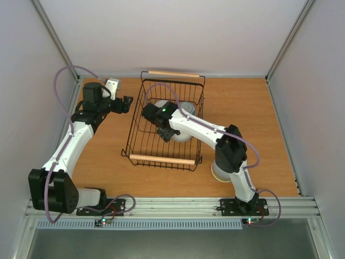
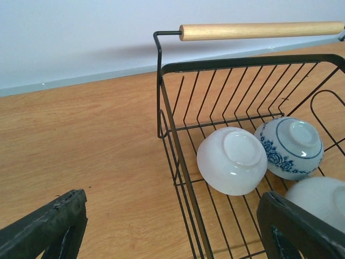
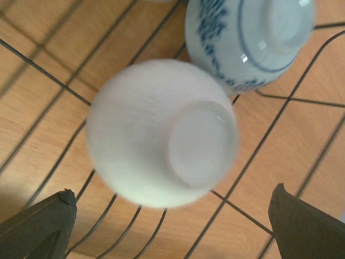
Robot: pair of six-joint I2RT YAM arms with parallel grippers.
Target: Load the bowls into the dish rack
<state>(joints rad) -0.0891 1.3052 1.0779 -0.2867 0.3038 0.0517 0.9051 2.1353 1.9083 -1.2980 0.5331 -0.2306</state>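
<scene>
The black wire dish rack [image 1: 141,116] stands mid-table with wooden handles at both short ends. Three bowls lie upside down inside it: a white bowl [image 2: 232,160], a blue-patterned bowl [image 2: 291,148] and another white bowl [image 3: 161,132]. My right gripper [image 3: 172,232] hangs open inside the rack just above that second white bowl, its fingers apart from it. My left gripper [image 2: 172,237] is open and empty, hovering outside the rack's left wall near the far corner. In the top view the right gripper [image 1: 168,133] covers part of the bowl under it.
Another pale bowl [image 1: 220,172] sits on the table outside the rack's near right corner, partly hidden under my right arm. The far wooden handle [image 2: 259,31] rises above the rack rim [image 2: 178,67]. Walls close in the table on three sides.
</scene>
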